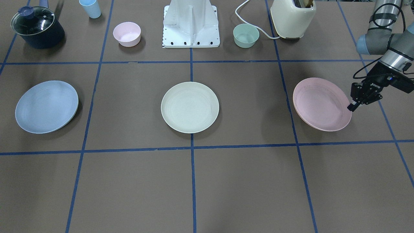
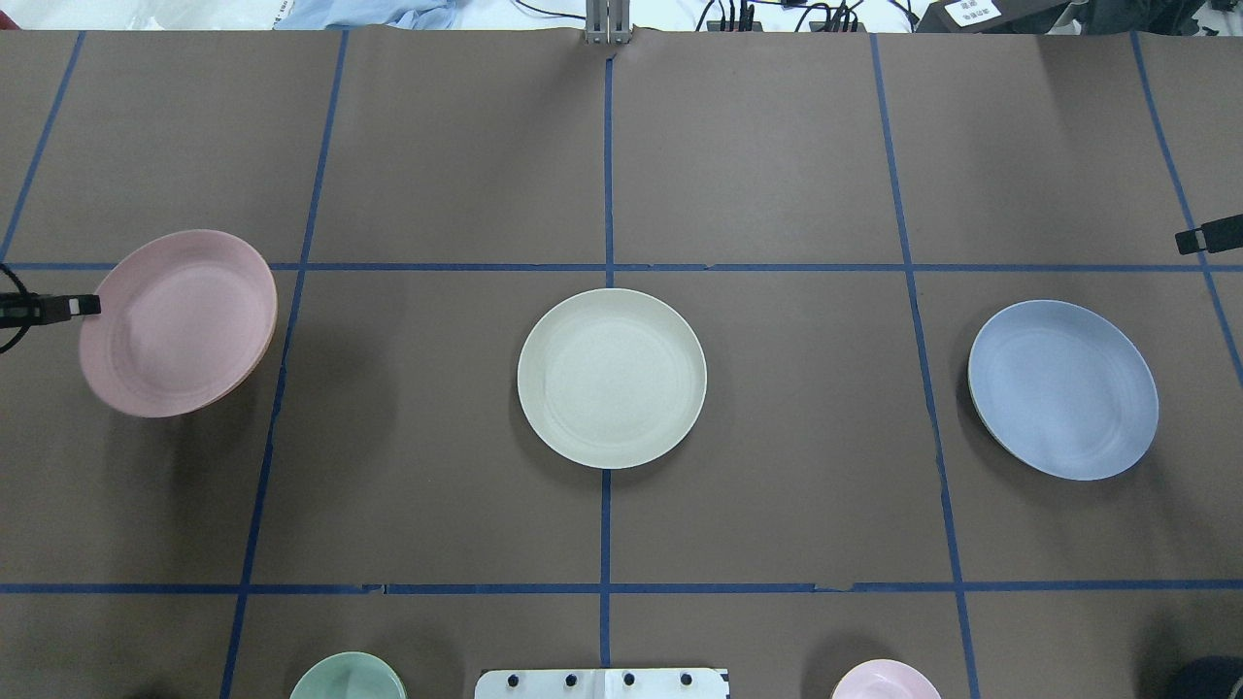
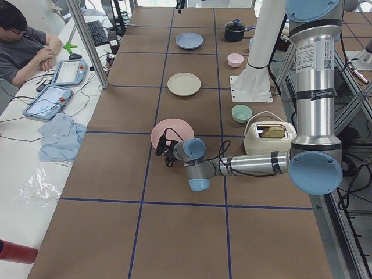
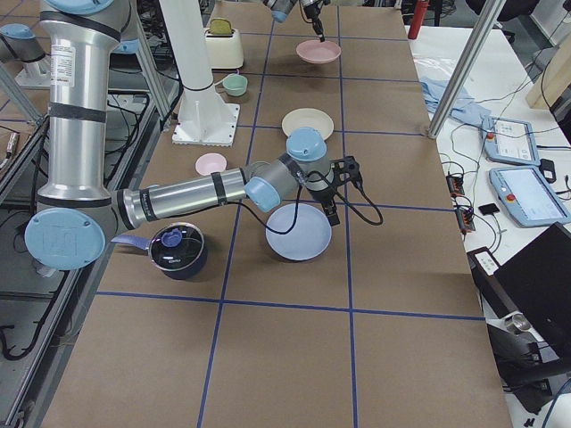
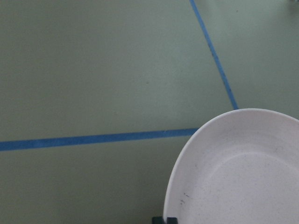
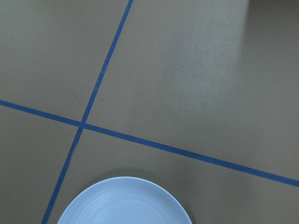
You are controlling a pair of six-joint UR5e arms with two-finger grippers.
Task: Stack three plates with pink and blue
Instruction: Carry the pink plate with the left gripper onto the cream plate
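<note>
Pink plate (image 1: 320, 103) hangs tilted. The cream plate (image 1: 190, 107) lies flat, well inboard of both grippers, and is probably your stack base. The blue plate (image 1: 47, 106) sits just beneath the right gripper (image 4: 332, 216), which is wide open. Your left gripper (image 1: 353, 106) is pinched narrow on the pink rim, likely leaving the underside free for stacking.

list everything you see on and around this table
pink plate: 1, pink, robot's left
cream plate: 1, cream, centre
blue plate: 1, blue, robot's right
pink bowl: 1, pink, right of base
green bowl: 1, mint, left of base
pot: 1, dark blue, robot's far right
cup: 1, light blue, beside pot
toaster: 1, cream, beside green bowl
person: 1, grey shirt, side desk
left gripper: 1, black, shut on pink plate
right gripper: 1, black, near blue plate
</note>
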